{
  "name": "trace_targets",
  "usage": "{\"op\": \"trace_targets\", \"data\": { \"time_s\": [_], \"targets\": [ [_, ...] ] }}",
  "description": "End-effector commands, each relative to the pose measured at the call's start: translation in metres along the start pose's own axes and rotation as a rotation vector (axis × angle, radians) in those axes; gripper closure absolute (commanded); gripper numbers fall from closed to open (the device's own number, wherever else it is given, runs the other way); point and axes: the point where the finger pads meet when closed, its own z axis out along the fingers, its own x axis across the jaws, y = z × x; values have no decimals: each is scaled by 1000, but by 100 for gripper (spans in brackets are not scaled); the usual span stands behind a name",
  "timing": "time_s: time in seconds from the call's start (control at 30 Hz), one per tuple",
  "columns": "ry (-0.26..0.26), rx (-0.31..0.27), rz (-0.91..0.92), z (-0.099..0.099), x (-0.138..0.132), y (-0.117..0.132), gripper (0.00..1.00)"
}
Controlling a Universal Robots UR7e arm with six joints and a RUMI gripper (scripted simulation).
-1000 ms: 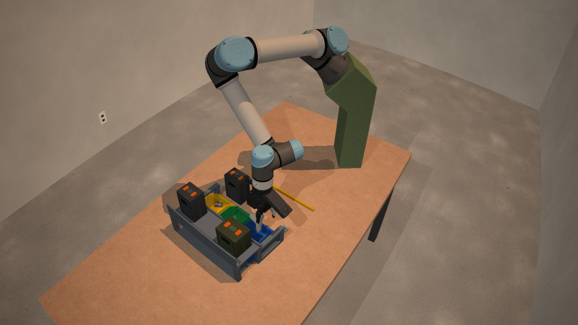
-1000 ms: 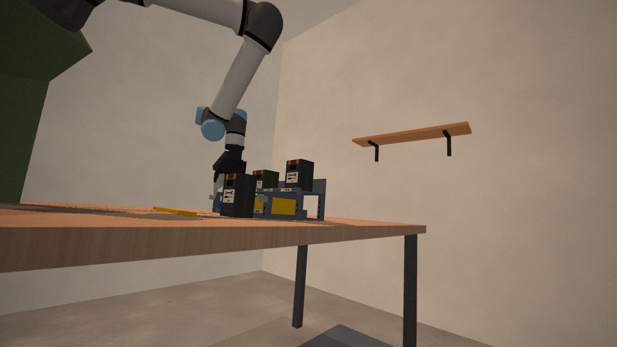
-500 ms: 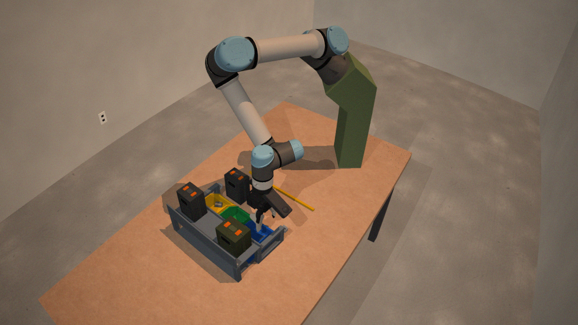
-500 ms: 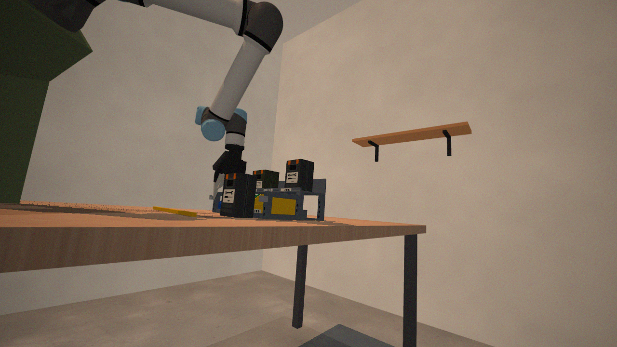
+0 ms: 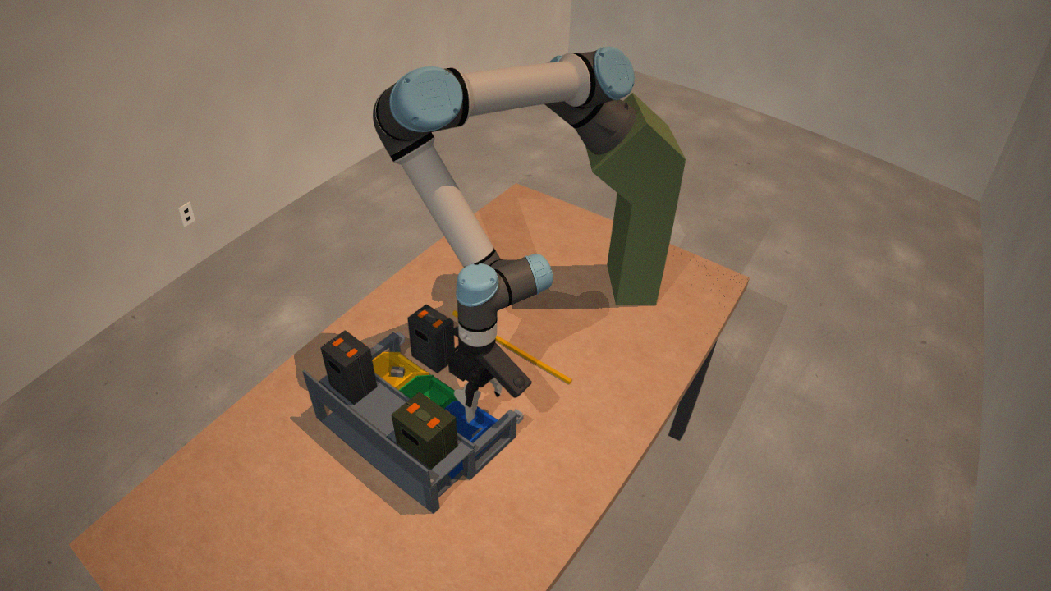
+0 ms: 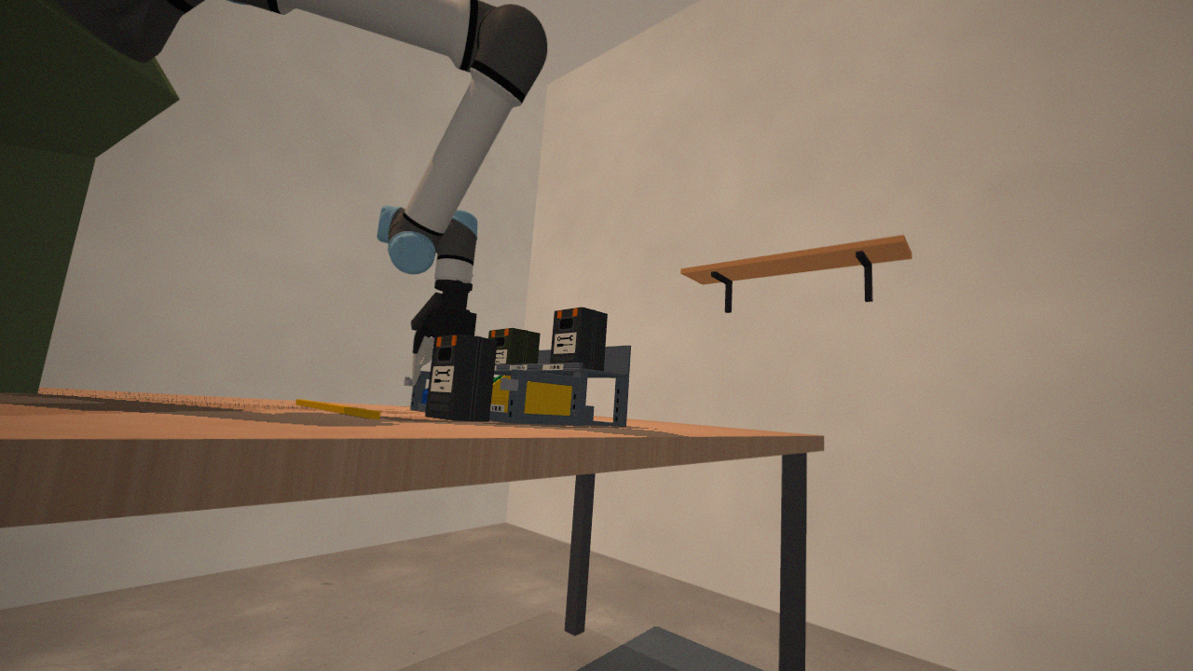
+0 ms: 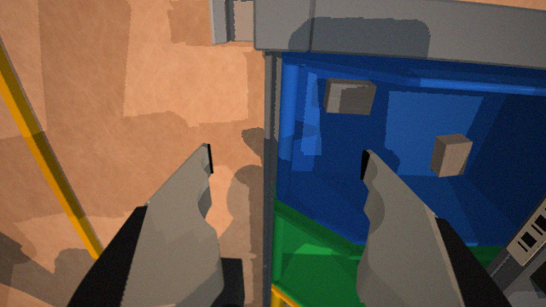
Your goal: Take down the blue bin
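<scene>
The blue open bin (image 5: 481,424) (image 7: 426,121) stands upright in the low front bay of the grey shelf (image 5: 364,443) (image 6: 618,360) (image 7: 281,26). In the wrist view two small grey-brown blocks lie in it, one block (image 7: 350,98) near its front and another block (image 7: 451,156) farther in. My gripper (image 5: 484,404) (image 7: 286,148) is open and points down over the bin's front edge. One finger is over the bin's inside, the other outside, over the table. Nothing is held between them. Whether the fingertips reach below the rim is hard to tell. The bin's rear is hidden under the upper deck.
A green bin (image 5: 428,390) (image 7: 316,273) sits beside the blue one, then a yellow bin (image 5: 389,365). A black case (image 5: 431,339) (image 6: 457,379) stands before the shelf. A black case (image 5: 348,367) and an olive case (image 5: 424,429) stand on its deck. A yellow bar (image 5: 536,360) (image 6: 337,408) (image 7: 40,145) lies on the table.
</scene>
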Motion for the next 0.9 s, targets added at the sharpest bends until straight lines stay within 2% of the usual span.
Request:
{"op": "trace_targets", "data": {
  "time_s": [0.0, 0.87],
  "targets": [
    [1, 0, 0, 1, 1, 0, 42],
    [1, 0, 0, 11, 1, 0, 42]
  ]
}}
